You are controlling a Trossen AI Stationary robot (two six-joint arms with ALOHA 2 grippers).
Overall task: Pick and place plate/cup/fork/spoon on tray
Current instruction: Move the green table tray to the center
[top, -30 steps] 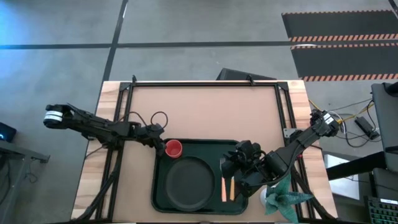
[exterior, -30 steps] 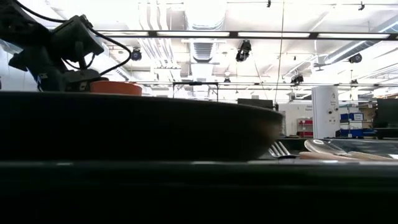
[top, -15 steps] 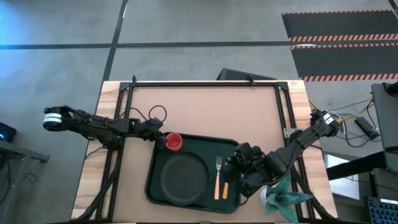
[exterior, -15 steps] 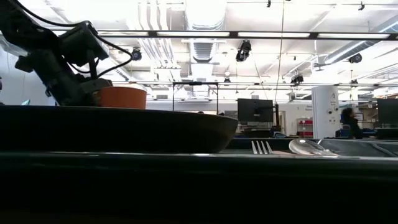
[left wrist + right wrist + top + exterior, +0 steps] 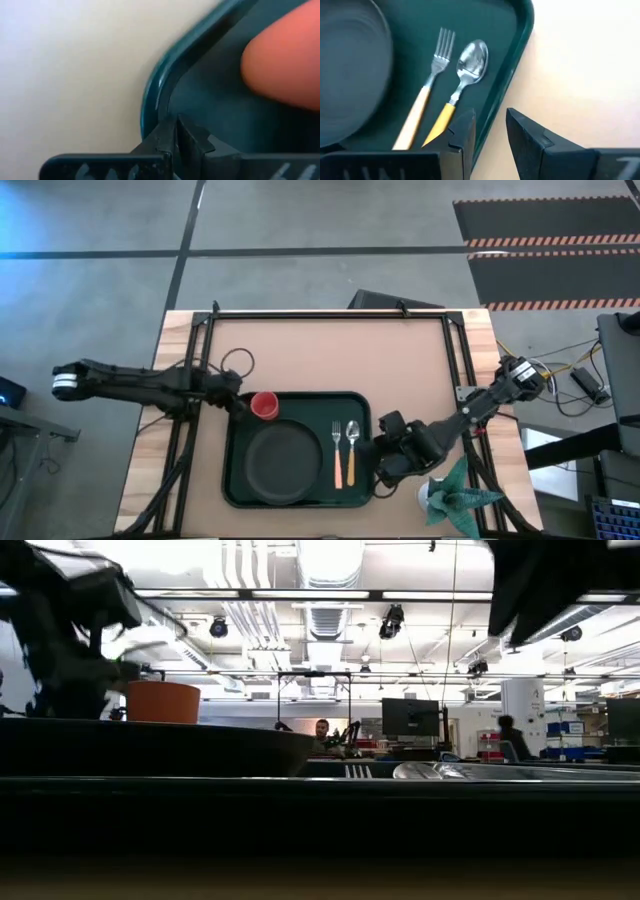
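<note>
**All four items on tray; tray displaced leftward**

The dark green rectangular tray (image 5: 296,495) holds the round dark plate (image 5: 276,463), the small red cup (image 5: 264,405) at its far-left corner, and the orange-handled fork (image 5: 338,452) and spoon (image 5: 351,450) side by side. The left gripper (image 5: 232,403) is clenched at that corner's rim; the right gripper (image 5: 383,471) straddles the right rim, fingers parted — grip uncertain. Since a second ago the tray has slid left.

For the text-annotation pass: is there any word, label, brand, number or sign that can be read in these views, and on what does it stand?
None can be read.
Left gripper: pale marks on its body, too blurred to read.
Tray, plate, cup: no lettering visible.
</note>
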